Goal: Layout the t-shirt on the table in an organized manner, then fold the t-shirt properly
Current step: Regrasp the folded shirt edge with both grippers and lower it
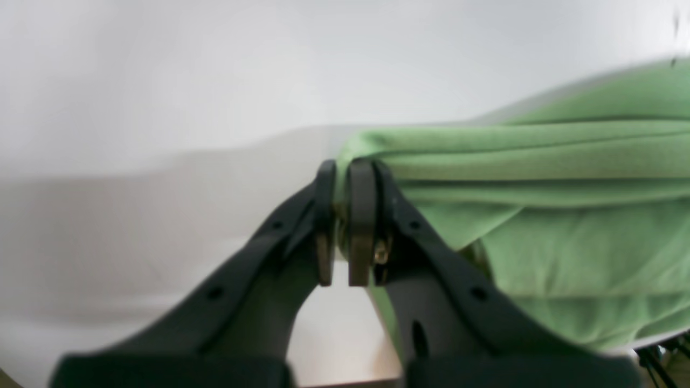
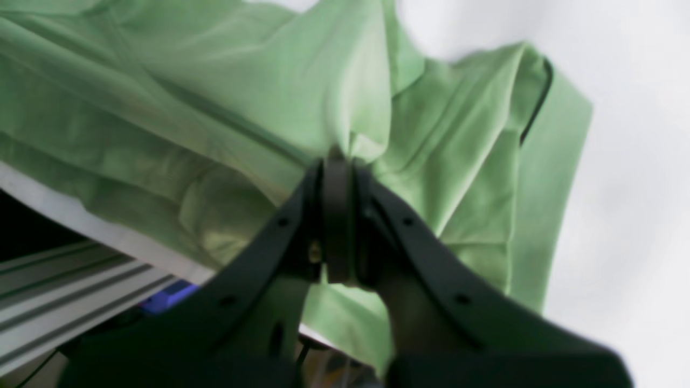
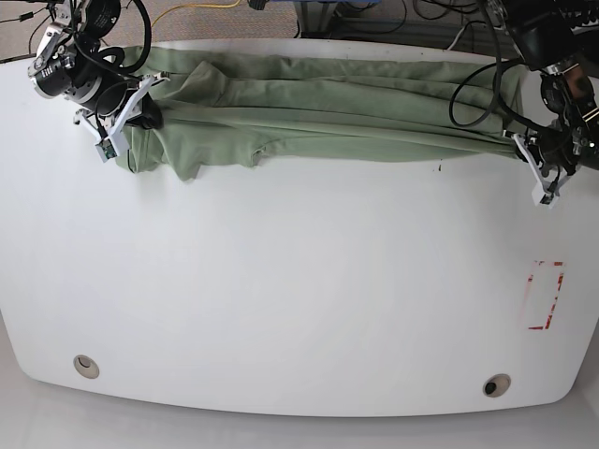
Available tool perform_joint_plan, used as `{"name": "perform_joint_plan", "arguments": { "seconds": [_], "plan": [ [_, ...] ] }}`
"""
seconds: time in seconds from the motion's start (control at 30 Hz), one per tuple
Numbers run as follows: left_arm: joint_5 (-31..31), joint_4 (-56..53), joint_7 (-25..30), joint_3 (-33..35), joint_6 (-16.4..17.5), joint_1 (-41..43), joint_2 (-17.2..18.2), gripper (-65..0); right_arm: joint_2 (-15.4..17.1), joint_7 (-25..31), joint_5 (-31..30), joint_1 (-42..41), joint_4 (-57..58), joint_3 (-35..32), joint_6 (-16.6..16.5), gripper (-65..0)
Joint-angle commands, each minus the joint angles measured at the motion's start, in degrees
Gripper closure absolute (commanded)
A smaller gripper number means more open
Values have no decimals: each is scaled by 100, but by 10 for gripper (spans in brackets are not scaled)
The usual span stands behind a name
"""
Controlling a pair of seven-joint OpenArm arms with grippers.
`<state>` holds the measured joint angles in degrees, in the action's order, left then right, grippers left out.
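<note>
T-shirt [image 3: 318,108] is stretched in a long bunched band along the far edge of the bench [image 3: 299,290]. Left gripper [image 1: 340,215] is clamped on a fold at one end of the cloth; right gripper [image 2: 337,215] is clamped on a bunched fold at the other end, beside a sleeve. Both sets of jaws are closed on fabric.
</note>
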<state>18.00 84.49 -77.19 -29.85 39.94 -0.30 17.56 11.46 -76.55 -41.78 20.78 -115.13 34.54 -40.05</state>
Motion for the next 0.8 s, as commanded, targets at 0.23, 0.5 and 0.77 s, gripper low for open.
{"name": "perform_joint_plan", "arguments": {
  "seconds": [0.23, 0.5, 0.77],
  "plan": [
    [-28, 127, 22, 158, 6, 16, 130, -221, 89, 91, -20, 186, -96, 31, 5, -279],
    [42, 742, -110, 176, 6, 34, 112, -308, 62, 99, -187, 265, -96, 471, 5, -536],
    [1255, 1824, -281, 167, 6, -142, 94, -317, 80, 99, -1215, -192, -96, 954, 5, -472]
  ]
}}
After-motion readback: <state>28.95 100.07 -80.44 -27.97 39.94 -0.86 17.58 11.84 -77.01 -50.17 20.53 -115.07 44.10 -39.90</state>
